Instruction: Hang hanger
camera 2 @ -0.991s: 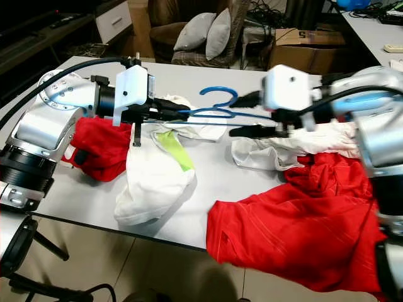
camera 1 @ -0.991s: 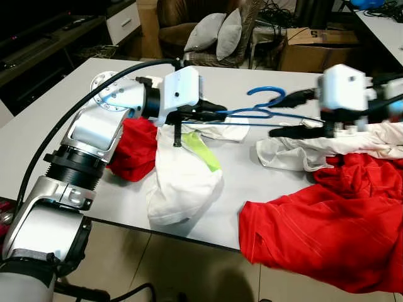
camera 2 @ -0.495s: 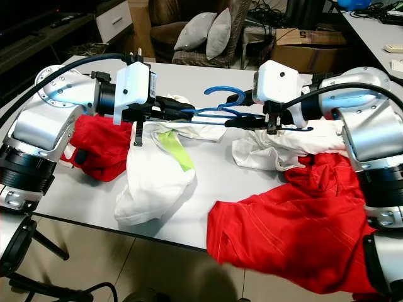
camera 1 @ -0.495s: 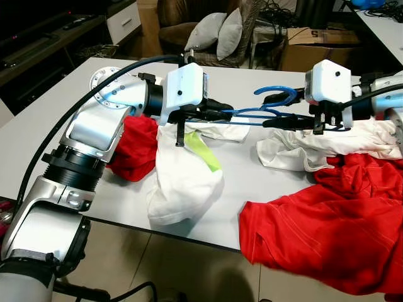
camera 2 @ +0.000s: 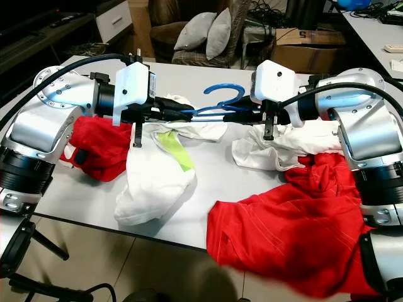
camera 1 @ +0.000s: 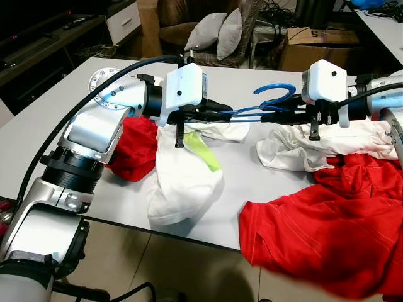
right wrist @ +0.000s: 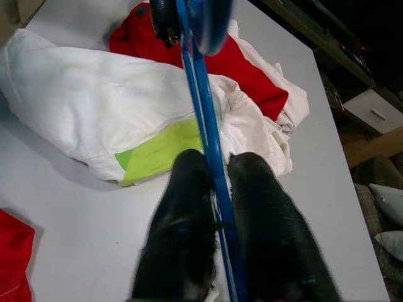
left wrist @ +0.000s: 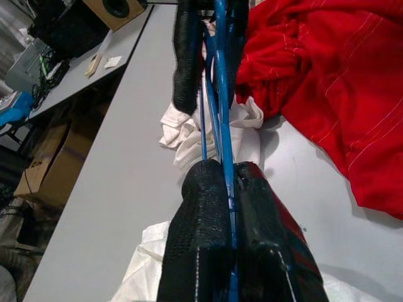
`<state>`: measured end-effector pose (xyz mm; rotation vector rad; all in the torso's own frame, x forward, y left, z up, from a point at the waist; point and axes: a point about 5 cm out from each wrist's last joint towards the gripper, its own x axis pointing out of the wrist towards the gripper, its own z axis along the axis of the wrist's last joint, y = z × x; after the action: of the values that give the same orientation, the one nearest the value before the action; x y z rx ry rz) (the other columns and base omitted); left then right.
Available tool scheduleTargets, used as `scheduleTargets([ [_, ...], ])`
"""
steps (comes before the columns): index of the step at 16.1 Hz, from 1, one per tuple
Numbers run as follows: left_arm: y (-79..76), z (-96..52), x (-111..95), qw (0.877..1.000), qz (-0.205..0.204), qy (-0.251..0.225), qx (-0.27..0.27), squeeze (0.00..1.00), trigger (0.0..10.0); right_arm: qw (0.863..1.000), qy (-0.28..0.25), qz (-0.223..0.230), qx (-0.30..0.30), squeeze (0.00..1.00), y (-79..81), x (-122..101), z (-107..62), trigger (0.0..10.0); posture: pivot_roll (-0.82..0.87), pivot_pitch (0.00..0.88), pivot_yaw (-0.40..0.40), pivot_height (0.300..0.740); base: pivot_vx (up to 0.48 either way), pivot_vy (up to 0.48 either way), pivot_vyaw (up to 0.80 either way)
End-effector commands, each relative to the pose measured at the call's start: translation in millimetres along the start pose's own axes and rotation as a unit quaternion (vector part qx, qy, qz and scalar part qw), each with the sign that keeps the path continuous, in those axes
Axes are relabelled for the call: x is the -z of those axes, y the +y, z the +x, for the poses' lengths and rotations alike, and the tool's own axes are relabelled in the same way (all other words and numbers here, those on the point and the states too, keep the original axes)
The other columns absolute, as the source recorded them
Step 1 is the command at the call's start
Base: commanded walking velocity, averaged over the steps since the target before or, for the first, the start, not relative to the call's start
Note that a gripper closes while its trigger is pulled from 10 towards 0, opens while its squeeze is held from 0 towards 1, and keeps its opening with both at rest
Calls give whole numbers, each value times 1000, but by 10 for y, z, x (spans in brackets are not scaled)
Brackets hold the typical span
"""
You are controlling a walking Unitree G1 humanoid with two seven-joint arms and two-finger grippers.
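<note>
Both arms are reaching in over the grey table [camera 1: 239,167], facing each other, with the blue hanger [camera 1: 267,104] suspended between them above the tabletop, its hook pointing up and away from the robot.

Left gripper [camera 1: 221,114] is pinching one end of the hanger; in the left wrist view its two black fingers [left wrist: 201,233] are pressing together on the thin blue wires. Right gripper [camera 2: 247,115] is pinching the hanger's middle, just below the hook; in the right wrist view its fingers [right wrist: 182,233] are closing on either side of the blue bar [right wrist: 204,126].

No containers are on the table; a cardboard box [camera 1: 308,47] is sitting on the floor beyond its far edge, contents not visible.

On the table: a white garment with a lime-green patch [camera 1: 186,170] is lying under the left gripper, a small red cloth [camera 1: 135,148] is sitting beside it toward the left arm, a crumpled white garment [camera 1: 302,151] is lying under the right gripper, and a large red shirt [camera 1: 321,233] is draping over the near edge.

The head views are taking in an armchair with grey cushions [camera 1: 217,28] behind the table. The left wrist view is looking along the hanger toward the red shirt [left wrist: 327,82]; the right wrist view is looking toward the white-and-lime garment [right wrist: 119,119].
</note>
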<state>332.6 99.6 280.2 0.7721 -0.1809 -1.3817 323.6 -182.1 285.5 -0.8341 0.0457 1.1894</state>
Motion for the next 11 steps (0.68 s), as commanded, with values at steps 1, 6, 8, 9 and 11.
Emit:
scheduleTargets([
  [1,-15,-25,-29,1000,2,-8,12,0,0,1000,2,-11,7,0,-53,-71,-12,0,-83,0,77,740,0,0,0],
  [6,105,-53,-2,999,-3,-6,-46,0,10000,1000,-21,-3,7,0,-68,-141,-26,0,-82,0,72,740,0,0,0],
  [8,132,-112,-11,998,-20,-23,-52,443,10000,1000,-20,0,6,0,-58,-135,-39,0,-86,0,75,740,0,0,0],
  [9,138,-139,-33,998,-35,-37,-48,1000,10000,1000,-20,2,7,0,-56,-125,-46,0,-88,0,77,740,0,0,0],
  [11,130,-182,-87,996,-46,-67,-42,1000,10000,1000,-18,13,14,0,-39,-86,-53,0,-91,0,83,740,0,0,0],
])
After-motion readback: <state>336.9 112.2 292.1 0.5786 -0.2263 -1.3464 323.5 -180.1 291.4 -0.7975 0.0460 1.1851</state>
